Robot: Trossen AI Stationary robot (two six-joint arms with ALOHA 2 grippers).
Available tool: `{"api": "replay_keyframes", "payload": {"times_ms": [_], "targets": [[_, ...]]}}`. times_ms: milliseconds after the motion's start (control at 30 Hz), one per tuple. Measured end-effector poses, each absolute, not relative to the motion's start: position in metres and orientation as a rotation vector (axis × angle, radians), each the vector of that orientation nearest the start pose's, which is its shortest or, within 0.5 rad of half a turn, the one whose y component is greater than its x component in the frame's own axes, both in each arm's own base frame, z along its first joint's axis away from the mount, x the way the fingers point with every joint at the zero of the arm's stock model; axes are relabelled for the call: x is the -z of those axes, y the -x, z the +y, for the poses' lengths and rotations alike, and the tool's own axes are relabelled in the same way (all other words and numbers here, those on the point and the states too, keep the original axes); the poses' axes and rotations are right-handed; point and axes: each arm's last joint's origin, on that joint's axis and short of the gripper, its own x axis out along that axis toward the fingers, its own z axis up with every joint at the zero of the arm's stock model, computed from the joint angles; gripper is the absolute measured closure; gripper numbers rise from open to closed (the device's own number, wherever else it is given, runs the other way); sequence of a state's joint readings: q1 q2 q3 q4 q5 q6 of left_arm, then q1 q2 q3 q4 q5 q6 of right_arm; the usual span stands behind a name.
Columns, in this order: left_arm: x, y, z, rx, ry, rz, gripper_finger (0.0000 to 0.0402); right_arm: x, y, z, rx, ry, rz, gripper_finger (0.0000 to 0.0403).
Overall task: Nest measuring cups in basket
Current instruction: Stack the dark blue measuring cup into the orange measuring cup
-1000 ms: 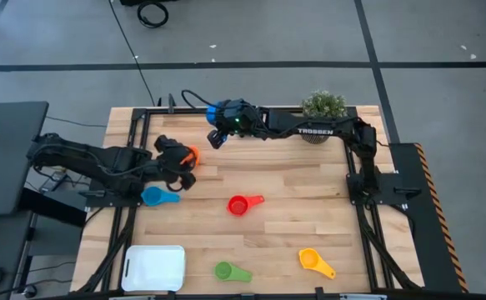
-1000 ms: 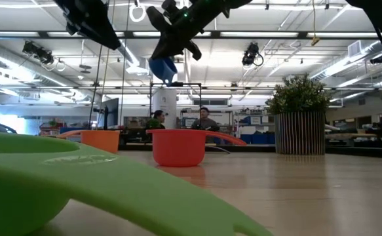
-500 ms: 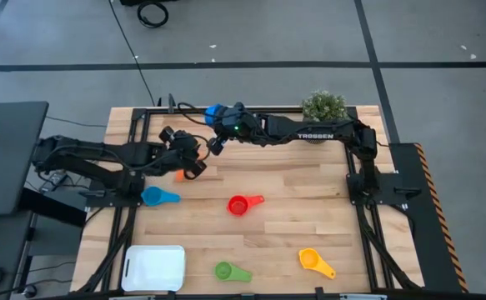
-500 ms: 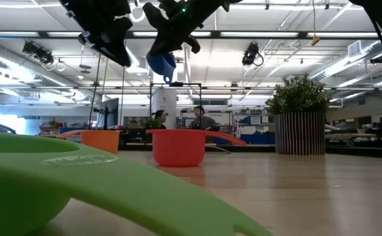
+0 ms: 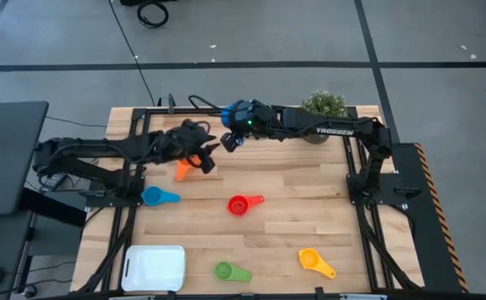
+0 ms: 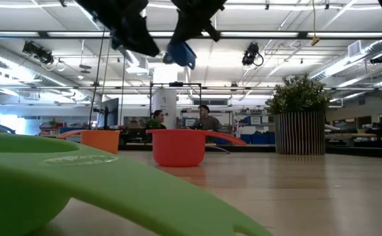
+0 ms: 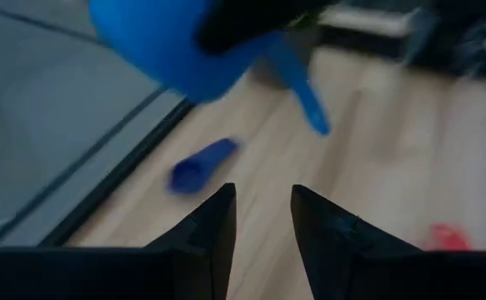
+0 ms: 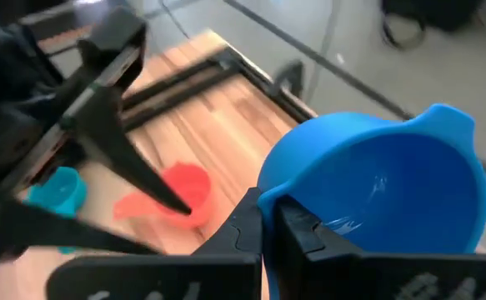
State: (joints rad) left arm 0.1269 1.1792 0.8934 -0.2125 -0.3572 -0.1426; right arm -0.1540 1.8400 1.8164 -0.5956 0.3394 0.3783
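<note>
My right gripper is shut on a blue measuring cup, which is held high above the table's far middle. My left gripper is open with nothing between its fingers. It hovers just left of and below that cup. The orange cup stands on the table beside the left gripper. The light blue, red, green and yellow cups rest on the table. The white basket sits at the near left corner. My right gripper pinches the blue cup's wall at the rim, which runs between the two shut fingers. One finger seems to be inside the bowl and one outside. The fingers slant down from the table's right side. The cup hangs tilted and clear of the table.
A potted plant stands at the far edge under the right arm. In the left wrist view a small dark blue thing lies near the far rail. People sit in the room beyond. Bare wood lies between the red cup and the right edge.
My left gripper has swung away from the orange cup toward the table's right and far side, nearing the held blue cup. My right gripper has risen and drawn toward the right with the blue cup. The orange cup stays where it was.
</note>
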Motion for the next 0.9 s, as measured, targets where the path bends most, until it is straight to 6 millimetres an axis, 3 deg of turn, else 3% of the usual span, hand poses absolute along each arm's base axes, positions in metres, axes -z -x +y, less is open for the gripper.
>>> {"api": "replay_keyframes", "payload": {"times_ms": [167, 367, 667, 900], "targets": [[-0.276, -0.256, 0.051, -0.332, 0.136, 0.334, 0.0276, -0.353, -0.403, -0.079, 0.689, -0.370, 0.530, 0.0393], [-0.271, -0.256, 0.054, -0.318, 0.144, 0.294, 0.0276, -0.354, -0.401, -0.083, 0.845, -0.421, 0.454, 0.0393], [-0.258, -0.259, 0.062, -0.324, 0.054, 0.351, 0.0276, -0.342, -0.402, -0.088, 0.890, -0.500, 0.422, 0.0393], [-0.243, -0.273, 0.079, -0.192, 0.098, 0.331, 0.0276, -0.344, -0.405, -0.083, 0.887, -0.468, 0.396, 0.0393]]}}
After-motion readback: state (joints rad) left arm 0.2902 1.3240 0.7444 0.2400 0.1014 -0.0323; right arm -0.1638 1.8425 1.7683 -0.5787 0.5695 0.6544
